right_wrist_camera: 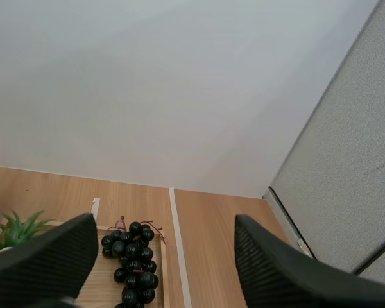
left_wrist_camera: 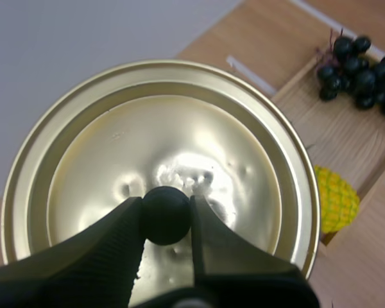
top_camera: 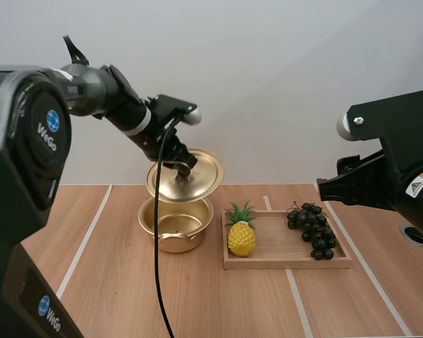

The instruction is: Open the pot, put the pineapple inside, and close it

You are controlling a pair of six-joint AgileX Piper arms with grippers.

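My left gripper (top_camera: 185, 167) is shut on the black knob (left_wrist_camera: 167, 215) of the gold lid (top_camera: 194, 174), holding it tilted in the air above the open gold pot (top_camera: 175, 224). The lid (left_wrist_camera: 160, 154) fills the space beyond my left fingers (left_wrist_camera: 109, 250). A yellow pineapple (top_camera: 241, 232) with a green crown stands at the left end of the wooden tray (top_camera: 289, 262), just right of the pot; the pineapple (left_wrist_camera: 337, 199) shows past the lid's rim. My right gripper (right_wrist_camera: 163, 266) hangs open high in the air, on the near side of the tray and the grapes.
A bunch of dark grapes (top_camera: 312, 227) lies at the right end of the tray; the grapes (right_wrist_camera: 131, 263) sit between my right fingers' tips in the right wrist view. White tape lines cross the wooden table (top_camera: 113, 282).
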